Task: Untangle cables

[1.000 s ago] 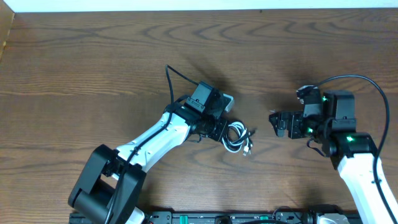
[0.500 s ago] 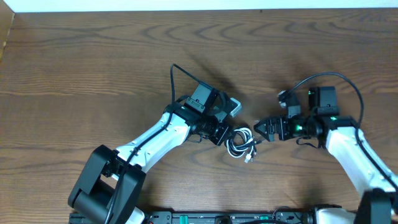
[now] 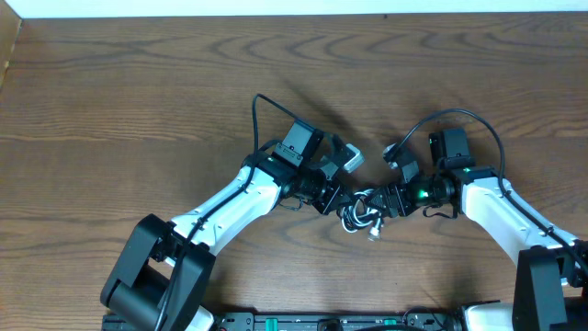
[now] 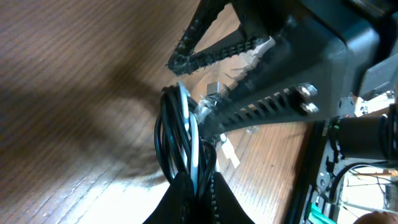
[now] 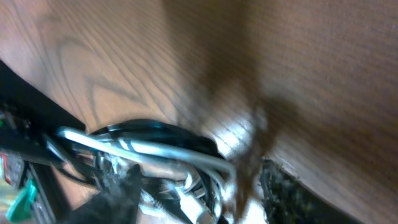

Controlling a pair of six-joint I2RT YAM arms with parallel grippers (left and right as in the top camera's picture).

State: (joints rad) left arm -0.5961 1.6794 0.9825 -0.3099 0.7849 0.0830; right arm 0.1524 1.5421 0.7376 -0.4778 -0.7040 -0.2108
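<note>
The cables point(image 3: 359, 218), one white and one black, lie tangled in a small coil at the table's middle. My left gripper point(image 3: 337, 199) is shut on the coil's left side; the left wrist view shows the strands point(image 4: 182, 134) pinched upright between its jaws point(image 4: 198, 179). My right gripper point(image 3: 376, 201) is at the coil's right side with its jaws apart. In the blurred right wrist view, white and black loops point(image 5: 152, 149) sit between its fingers point(image 5: 121, 190). A small plug end point(image 4: 214, 86) lies between the right fingers point(image 4: 211, 46).
A white plug tip point(image 3: 374, 233) sticks out below the coil. Each arm's thick black wire point(image 3: 262, 115) arcs above its wrist. The table's back edge point(image 3: 276, 15) runs along the top, and the arm bases' rail point(image 3: 312, 322) along the bottom.
My right arm has swung left from well clear of the coil to its right side, and its jaws have narrowed around the loops. The left gripper has kept its grip and lifted the coil slightly.
</note>
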